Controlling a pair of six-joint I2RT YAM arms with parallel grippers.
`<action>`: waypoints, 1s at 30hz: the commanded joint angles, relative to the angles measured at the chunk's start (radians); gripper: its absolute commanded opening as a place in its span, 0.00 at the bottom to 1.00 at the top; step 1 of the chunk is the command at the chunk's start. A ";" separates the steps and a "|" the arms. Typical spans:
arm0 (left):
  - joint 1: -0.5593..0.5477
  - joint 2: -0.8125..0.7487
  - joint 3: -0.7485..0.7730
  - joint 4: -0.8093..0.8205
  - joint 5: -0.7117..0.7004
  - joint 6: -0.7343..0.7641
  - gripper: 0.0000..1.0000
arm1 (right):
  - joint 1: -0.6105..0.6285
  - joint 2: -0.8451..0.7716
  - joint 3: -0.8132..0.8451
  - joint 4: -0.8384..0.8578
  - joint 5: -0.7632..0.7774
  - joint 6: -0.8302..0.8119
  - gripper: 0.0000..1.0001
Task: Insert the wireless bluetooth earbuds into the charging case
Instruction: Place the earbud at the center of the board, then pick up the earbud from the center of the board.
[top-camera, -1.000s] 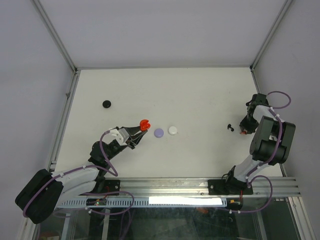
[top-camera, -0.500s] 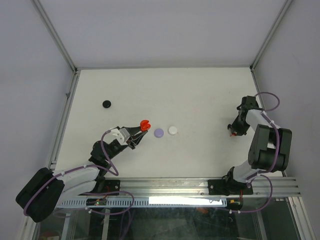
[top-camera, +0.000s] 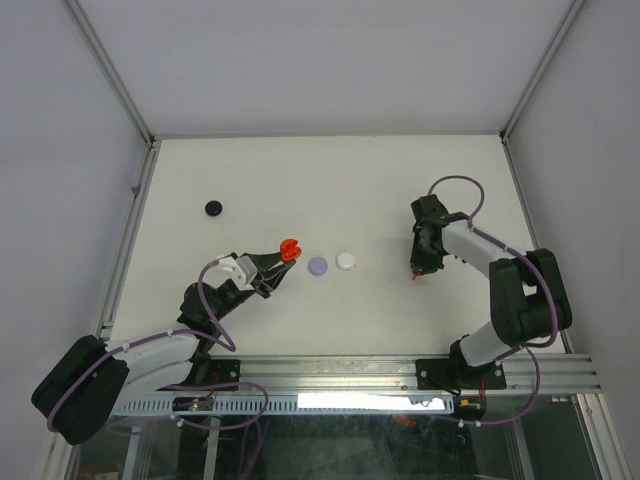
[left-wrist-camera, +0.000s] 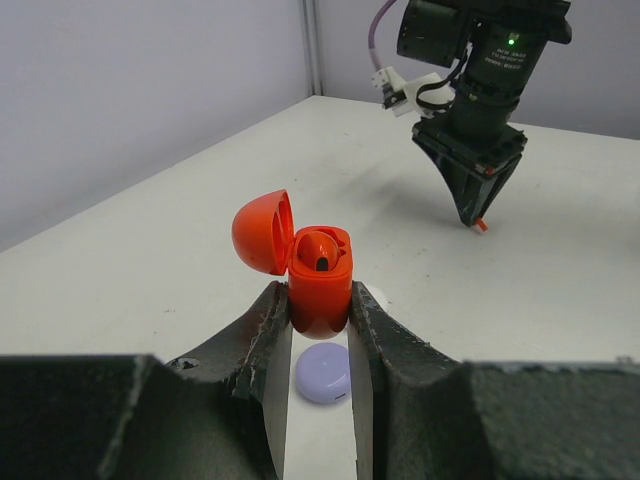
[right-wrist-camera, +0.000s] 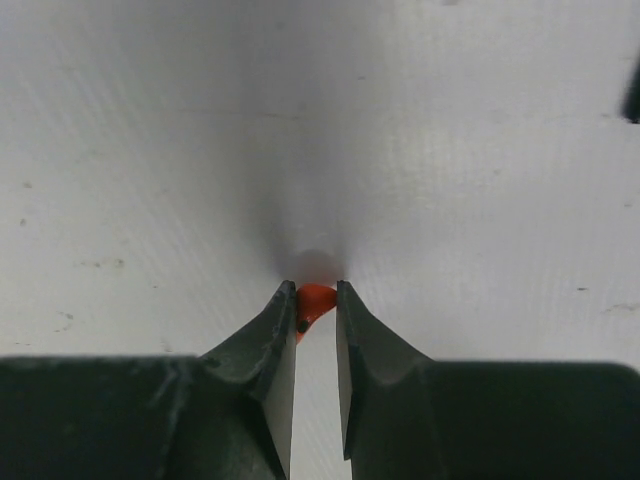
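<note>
Grip status: the left gripper (left-wrist-camera: 318, 302) is clamped on the lower body of the orange charging case (left-wrist-camera: 320, 285), holding it upright with the lid hinged fully back. A dark shape shows in one socket of the case; whether that is a seated earbud cannot be told. The right gripper (right-wrist-camera: 314, 293) pinches a small orange earbud (right-wrist-camera: 316, 301) at its fingertips. It hangs over the table well apart from the case, beyond the lilac disc (top-camera: 318, 266) and white disc (top-camera: 346, 260) that lie just beside the case.

Step in hand, by judgement: carry the earbud to the case and seat it. Recommended practice is to arrive above the case's open mouth, clear of the raised lid. The earbud should line up with the free socket before it descends, and go down slowly. The pinch should release only once the earbud sits in the socket, with the case held steady throughout.
</note>
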 joint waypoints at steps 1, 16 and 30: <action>0.010 -0.010 -0.016 0.063 0.028 -0.024 0.00 | 0.092 0.055 0.086 -0.049 0.035 0.006 0.17; 0.009 -0.114 -0.012 -0.080 0.034 -0.142 0.00 | 0.181 0.159 0.163 -0.138 -0.042 -0.095 0.33; 0.010 -0.094 0.035 -0.139 0.050 -0.180 0.00 | 0.179 0.200 0.133 -0.089 -0.090 -0.134 0.33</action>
